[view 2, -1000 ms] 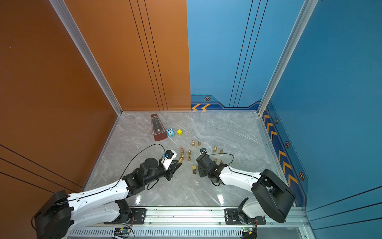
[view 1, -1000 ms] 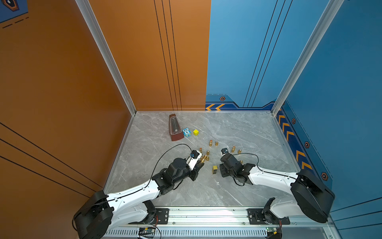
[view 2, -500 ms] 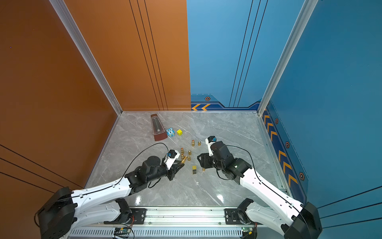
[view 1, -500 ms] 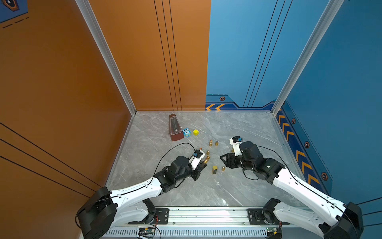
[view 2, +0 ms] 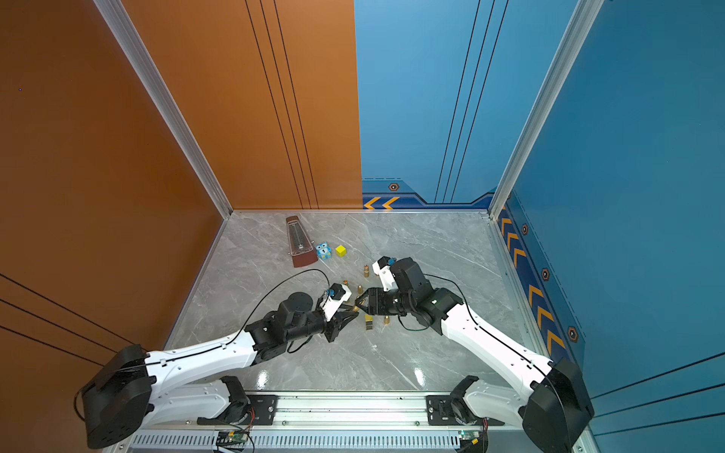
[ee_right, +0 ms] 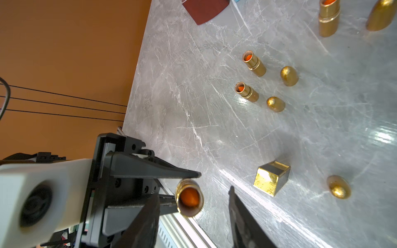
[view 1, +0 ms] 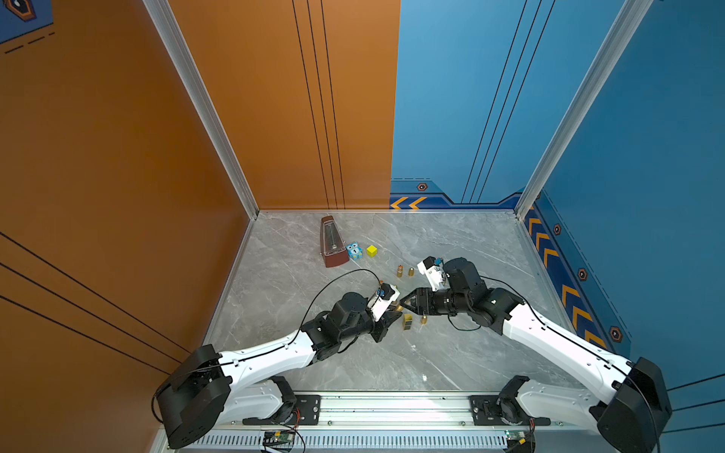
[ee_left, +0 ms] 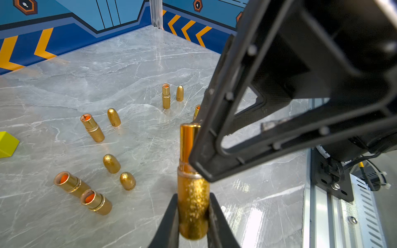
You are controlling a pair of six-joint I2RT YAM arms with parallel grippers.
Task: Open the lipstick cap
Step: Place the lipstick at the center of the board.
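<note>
While the left gripper (ee_left: 193, 197) was clamped on the lipstick (ee_left: 192, 189), its two black fingers (ee_left: 171, 214) pressed the glittery gold base from either side, and the smooth, mirror-bright inner sleeve stood uncapped above a thin raised ring. Seen end-on from the right wrist, the sleeve's round mouth showed orange inside. The right gripper (ee_right: 193, 191) had its jaws parted wider than that sleeve, one black wedge-shaped finger (ee_right: 242, 214) on each side of the mouth, and held nothing; whether either finger touched the sleeve could not be told. The lipstick was held near the block (ee_right: 271, 178), a square-edged piece with polished gold faces and a darker top, standing on the grey veined table (ee_right: 193, 85), which was glossy like marble. Just beside the block sat a dome-shaped gold cap (ee_right: 339, 186) with a grainy sparkle. Farther from the block stood two open tubes (ee_right: 247, 92), orange inside, each near a bullet-shaped cap (ee_right: 276, 104)
</note>
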